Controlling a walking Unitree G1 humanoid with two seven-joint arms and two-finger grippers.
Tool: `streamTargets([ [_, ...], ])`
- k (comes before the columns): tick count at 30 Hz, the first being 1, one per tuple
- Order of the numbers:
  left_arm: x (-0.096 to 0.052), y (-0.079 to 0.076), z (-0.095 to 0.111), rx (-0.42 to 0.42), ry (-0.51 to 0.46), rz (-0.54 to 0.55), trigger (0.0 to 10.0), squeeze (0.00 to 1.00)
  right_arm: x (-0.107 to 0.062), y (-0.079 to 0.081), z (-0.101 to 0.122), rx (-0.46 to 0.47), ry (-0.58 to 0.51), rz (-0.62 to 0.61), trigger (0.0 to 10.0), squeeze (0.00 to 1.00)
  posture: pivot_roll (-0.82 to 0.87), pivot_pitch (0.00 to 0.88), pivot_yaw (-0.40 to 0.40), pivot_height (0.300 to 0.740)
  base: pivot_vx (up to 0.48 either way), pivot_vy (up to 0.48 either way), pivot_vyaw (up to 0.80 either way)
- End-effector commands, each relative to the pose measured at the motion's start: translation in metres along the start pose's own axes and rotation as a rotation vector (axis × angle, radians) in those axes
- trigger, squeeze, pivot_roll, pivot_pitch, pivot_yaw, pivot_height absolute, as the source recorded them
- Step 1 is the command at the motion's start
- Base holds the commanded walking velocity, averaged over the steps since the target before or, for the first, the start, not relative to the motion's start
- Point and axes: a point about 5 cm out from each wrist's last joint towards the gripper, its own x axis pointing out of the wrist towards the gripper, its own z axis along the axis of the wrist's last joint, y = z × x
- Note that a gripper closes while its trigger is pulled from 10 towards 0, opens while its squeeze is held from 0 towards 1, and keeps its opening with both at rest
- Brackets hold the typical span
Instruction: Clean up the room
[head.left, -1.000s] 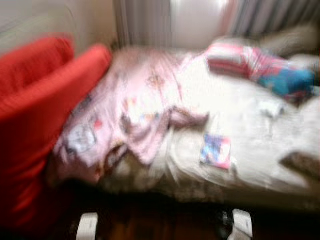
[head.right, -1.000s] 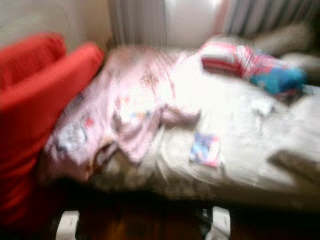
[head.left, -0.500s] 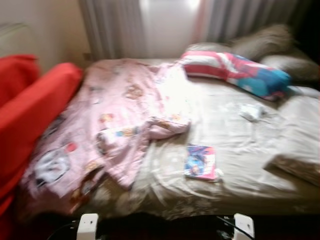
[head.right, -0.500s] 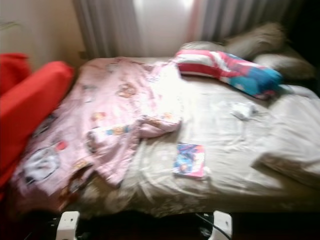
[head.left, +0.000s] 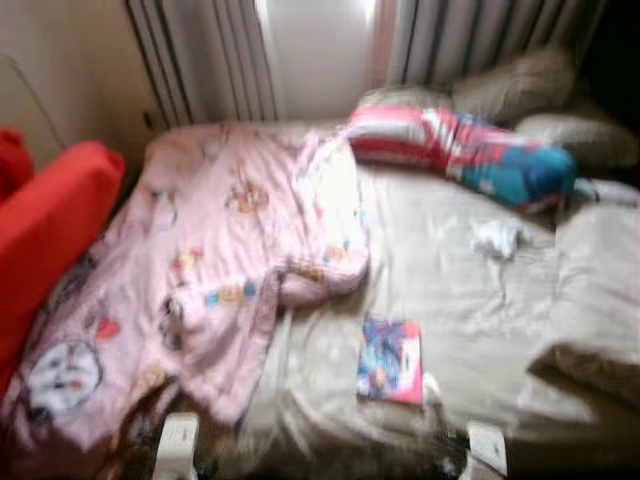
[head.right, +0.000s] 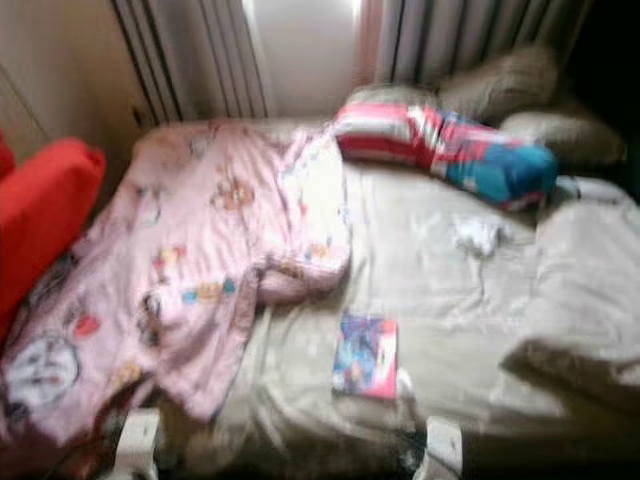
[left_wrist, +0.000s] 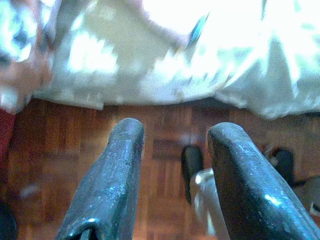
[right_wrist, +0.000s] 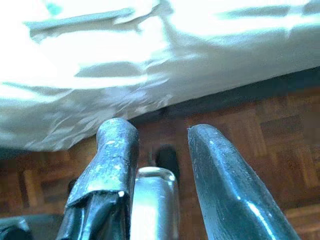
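On the bed (head.left: 470, 300), a book (head.left: 390, 358) lies near the front edge, right of the rumpled pink blanket (head.left: 210, 280); left gripper (left_wrist: 172, 150) and right gripper (right_wrist: 157, 150) hang low, parted, empty, probably waiting for the approach.

I see a pink blanket (head.left: 210, 270) crumpled on the bed's (head.left: 470, 300) left, a colourful book (head.left: 390, 360) near me, 1 striped pillow (head.left: 460, 150) far right.

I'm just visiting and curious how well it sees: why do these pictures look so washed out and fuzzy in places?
Both eye views are softly blurred; window light overexposes the upper right edge of the pink blanket. The left wrist view has glare on the bed sheet, though the left gripper looks sharp. The right wrist view is blown out on the sheet above the right gripper.
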Motion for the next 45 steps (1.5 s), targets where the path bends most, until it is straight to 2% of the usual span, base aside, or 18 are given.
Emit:
streamTargets([
  [1, 0.0, -0.005, -0.006, -0.002, 0.026, -0.018, 10.0, 0.0, -0.001, -0.005, 0.0, -0.013, -0.007, -0.015, 10.0, 0.0, -0.09, 0.0, 0.018, 0.74, 0.0, 0.0, 0.0],
  [4, 0.0, -0.005, -0.004, -0.02, -0.003, -0.012, 10.0, 0.0, -0.001, -0.005, 0.003, -0.011, -0.031, -0.017, 10.0, 0.0, -0.09, 0.0, 0.018, 0.74, 0.0, 0.0, 0.0],
  [7, 0.0, -0.006, -0.001, -0.108, -0.062, -0.002, 10.0, 0.0, -0.001, -0.005, 0.007, -0.036, -0.065, -0.01, 10.0, 0.0, -0.09, 0.0, 0.016, 0.74, 0.0, 0.0, 0.0],
  [10, -0.001, -0.006, 0.0, -0.156, -0.091, 0.003, 10.0, 0.0, -0.001, -0.005, 0.009, -0.058, -0.082, -0.005, 10.0, 0.0, -0.1, 0.0, 0.016, 0.74, 0.0, 0.0, 0.0],
  [13, -0.002, -0.006, 0.007, -0.179, -0.187, 0.009, 10.0, 0.0, -0.002, -0.007, 0.014, -0.109, -0.138, -0.027, 10.0, 0.0, -0.09, 0.0, 0.012, 0.74, 0.0, 0.0, 0.0],
  [15, -0.003, -0.005, 0.009, -0.182, -0.221, 0.021, 10.0, 0.0, -0.002, 0.001, 0.054, -0.194, -0.328, -0.012, 10.0, 0.0, -0.08, 0.0, 0.012, 0.74, 0.0, 0.0, 0.0],
  [16, -0.004, -0.004, 0.01, -0.187, -0.233, 0.029, 10.0, 0.0, -0.008, 0.01, 0.087, -0.185, -0.508, 0.026, 10.0, 0.0, -0.09, 0.0, 0.016, 0.74, 0.0, 0.0, 0.0],
  [17, -0.004, -0.004, 0.01, -0.187, -0.236, 0.032, 10.0, 0.0, -0.009, 0.012, 0.091, -0.178, -0.54, 0.032, 10.0, 0.0, -0.09, 0.0, 0.016, 0.74, 0.0, 0.0, 0.0],
  [19, -0.002, -0.009, 0.058, -0.149, -0.407, -0.011, 10.0, 0.0, -0.013, 0.015, 0.102, -0.159, -0.617, 0.046, 10.0, 0.0, -0.09, 0.0, 0.018, 0.74, 0.0, 0.0, 0.0],
  [20, -0.002, -0.009, 0.058, -0.149, -0.407, -0.011, 10.0, 0.0, -0.013, 0.015, 0.102, -0.159, -0.617, 0.046, 10.0, 0.0, -0.09, 0.0, 0.018, 0.74, 0.0, 0.0, 0.0],
  [22, -0.007, -0.016, 0.088, -0.11, -0.561, -0.066, 10.0, 0.0, -0.018, 0.017, 0.112, -0.132, -0.69, 0.07, 10.0, 0.0, -0.09, 0.0, 0.027, 0.74, 0.0, 0.0, 0.0],
  [23, -0.007, -0.016, 0.088, -0.11, -0.561, -0.066, 10.0, 0.0, -0.018, 0.017, 0.112, -0.132, -0.69, 0.07, 10.0, 0.0, -0.09, 0.0, 0.027, 0.74, 0.0, 0.0, 0.0],
  [25, -0.01, -0.015, 0.091, -0.106, -0.623, -0.073, 10.0, 0.0, -0.021, 0.02, 0.114, -0.129, -0.74, 0.089, 10.0, 0.0, -0.1, 0.0, 0.03, 0.74, 0.0, 0.0, 0.0],
  [30, -0.013, -0.013, 0.092, -0.078, -0.646, -0.071, 10.0, 0.0, -0.024, 0.02, 0.11, -0.134, -0.767, 0.095, 10.0, 0.0, -0.1, 0.0, 0.029, 0.74, 0.0, 0.0, 0.0],
  [31, -0.016, -0.01, 0.091, -0.07, -0.679, -0.064, 10.0, 0.0, -0.026, 0.019, 0.105, -0.139, -0.778, 0.094, 10.0, 0.0, -0.09, 0.0, 0.03, 0.74, 0.0, 0.0, 0.0],
  [38, -0.019, -0.003, 0.088, -0.093, -0.695, -0.039, 10.0, 0.0, -0.024, 0.013, 0.095, -0.158, -0.725, 0.062, 10.0, 0.0, -0.09, 0.0, 0.024, 0.74, 0.0, 0.0, 0.0],
  [42, -0.018, -0.006, 0.089, -0.1, -0.693, -0.054, 10.0, 0.0, -0.02, 0.011, 0.092, -0.16, -0.672, 0.033, 10.0, 0.0, -0.09, 0.0, 0.021, 0.735, 0.0, 0.0, 0.0],
  [45, -0.017, -0.011, 0.088, -0.098, -0.68, -0.073, 10.0, 0.0, -0.02, 0.01, 0.092, -0.161, -0.671, 0.027, 10.0, 0.0, -0.1, 0.0, 0.024, 0.71, 0.0, 0.0, 0.0],
])
